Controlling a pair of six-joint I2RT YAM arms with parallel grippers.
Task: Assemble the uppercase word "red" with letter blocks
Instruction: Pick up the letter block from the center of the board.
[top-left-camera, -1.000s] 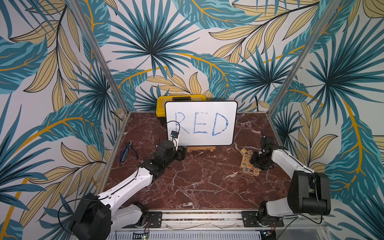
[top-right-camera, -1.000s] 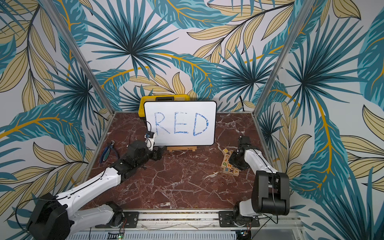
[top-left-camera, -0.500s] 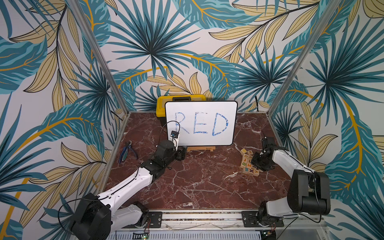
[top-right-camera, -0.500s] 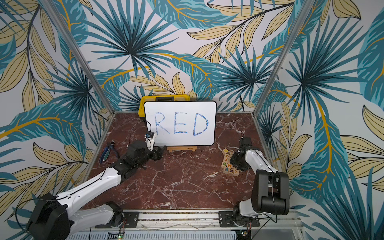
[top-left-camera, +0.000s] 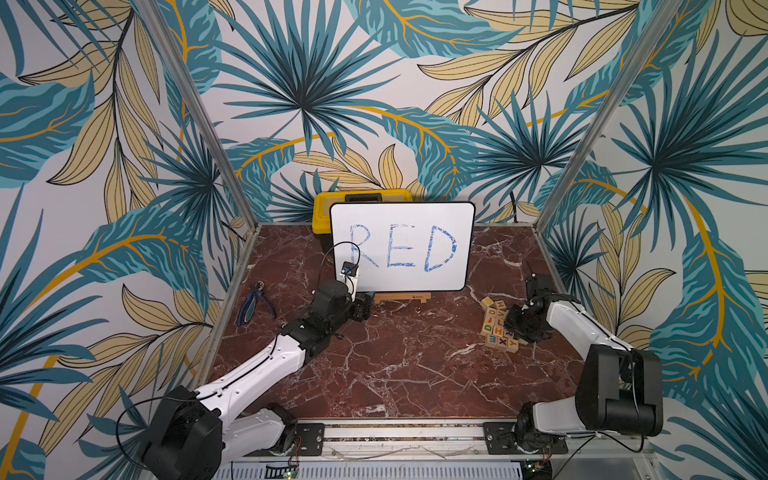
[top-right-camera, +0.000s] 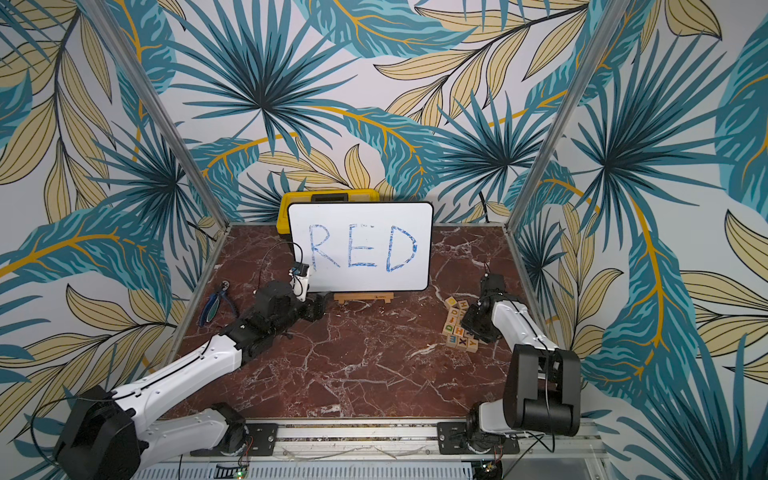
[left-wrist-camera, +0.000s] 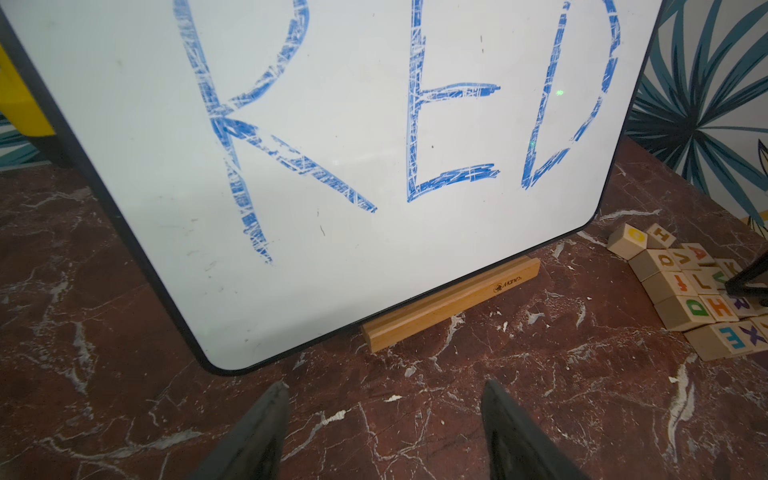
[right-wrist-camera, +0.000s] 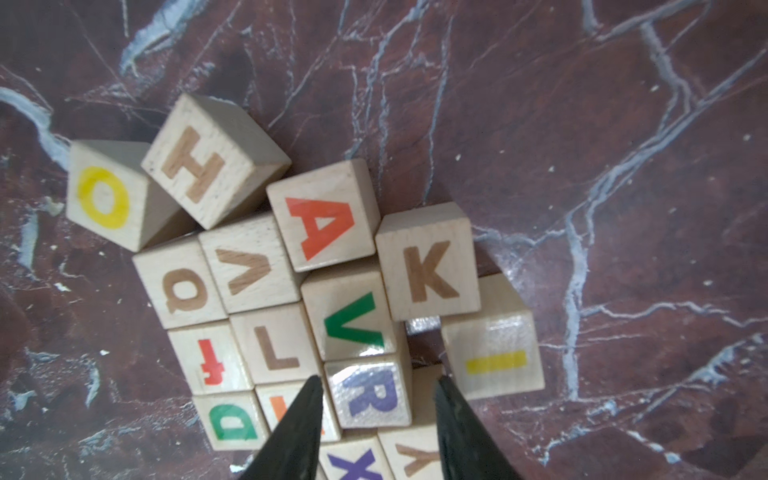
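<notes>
Several light-wood letter blocks (top-left-camera: 498, 326) lie packed together at the right of the marble table (top-left-camera: 399, 365), also seen in the other top view (top-right-camera: 459, 328). My right gripper (right-wrist-camera: 379, 379) is open and low over them. Its fingers straddle the block with a dark purple R (right-wrist-camera: 372, 392), with a gap on one side. The green D block (right-wrist-camera: 232, 422) lies two blocks away in the same row. A block with a light-blue E (left-wrist-camera: 729, 336) sits beside the X. My left gripper (left-wrist-camera: 386, 384) is open and empty over bare marble in front of the whiteboard (top-left-camera: 403, 249).
The whiteboard with blue handwritten RED leans in a wooden stand (top-left-camera: 401, 297), and a yellow toolbox (top-left-camera: 361, 199) stands behind it. Blue-handled pliers (top-left-camera: 255, 305) lie at the left edge. Other blocks show O, H, A, K, V, L, X and Y.
The right wrist has edged slightly over the block cluster. The left arm has not moved.
</notes>
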